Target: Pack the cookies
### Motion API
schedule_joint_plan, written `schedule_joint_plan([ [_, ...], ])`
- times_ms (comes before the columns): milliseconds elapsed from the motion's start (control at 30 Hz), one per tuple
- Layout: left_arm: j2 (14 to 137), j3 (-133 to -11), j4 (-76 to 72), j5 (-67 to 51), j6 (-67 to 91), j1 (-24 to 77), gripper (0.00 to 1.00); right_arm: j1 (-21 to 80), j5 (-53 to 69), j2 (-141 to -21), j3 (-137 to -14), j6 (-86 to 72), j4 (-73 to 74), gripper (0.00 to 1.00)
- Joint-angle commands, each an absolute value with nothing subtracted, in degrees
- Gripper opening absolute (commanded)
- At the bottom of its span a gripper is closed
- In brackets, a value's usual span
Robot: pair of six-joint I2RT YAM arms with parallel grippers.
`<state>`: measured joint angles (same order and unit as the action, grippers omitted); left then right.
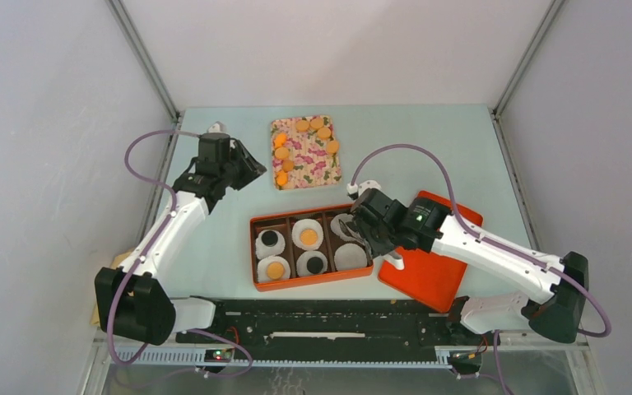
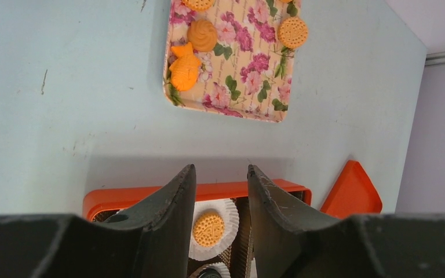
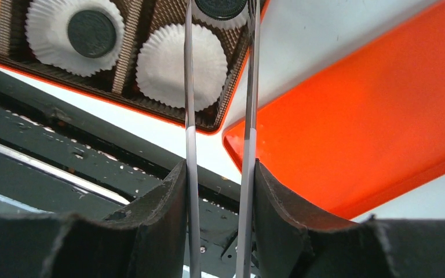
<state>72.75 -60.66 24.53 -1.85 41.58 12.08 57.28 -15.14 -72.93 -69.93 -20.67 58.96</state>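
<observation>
Two orange cookies (image 1: 309, 237) boxed (six cups (image 1: 350, 257)).

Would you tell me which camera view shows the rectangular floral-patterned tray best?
The top external view: the rectangular floral-patterned tray appears whole. The left wrist view shows it closer but cut off at the top; the right wrist view shows none of it.

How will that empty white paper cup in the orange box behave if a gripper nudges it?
Likely light and floppy: the empty cup looks like thin pleated paper, so a nudge could crumple it. With no cookie weighing it down, it may slide or tip, though dividers in the orange box should contain it.
</observation>
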Motion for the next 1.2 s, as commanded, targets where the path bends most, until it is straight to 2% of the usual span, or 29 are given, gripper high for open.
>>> schedule_joint_plan([
  [0, 70.61, -60.67, 23.38, -1.26, 41.16, 12.3, 0.44, 57.83, -16.96, -73.64, -67.69, -23.55, 56.68, 0.18],
  [133, 70.28, -60.45, 23.38, -1.16, 41.0, 12.3, 0.44, 57.75, -16.44, -75.43, -67.5, -22.85, 53.92, 0.22],
  [300, 69.43, -60.51, 23.47, -0.63, 40.25, 12.3, 0.45, 57.66, -17.59, -77.42, -67.62, -22.67, 51.91, 0.39],
  [367, 69.11, -60.47, 23.55, -0.42, 39.97, 12.3, 0.45, 57.66, -17.56, -77.2, -67.81, -22.71, 51.64, 0.41],
  [533, 69.45, -60.52, 23.18, -1.15, 39.59, 12.3, 0.46, 57.36, -18.36, -76.17, -68.26, -22.67, 51.95, 0.54],
  [700, 69.78, -60.64, 22.77, -2.85, 39.45, 12.31, 0.47, 57.39, -18.64, -75.17, -69.82, -22.54, 53.57, 0.54],
  [967, 67.86, -60.73, 22.68, -3.08, 39.42, 12.31, 0.47, 58.62, -19.21, -70.33, -78.39, -20.62, 55.5, 0.47],
  [1167, 67.21, -60.56, 22.59, -1.59, 39.86, 12.31, 0.46, 52.79, -17.56, -74.39, -82.27, -15.03, 49.24, 0.47],
])
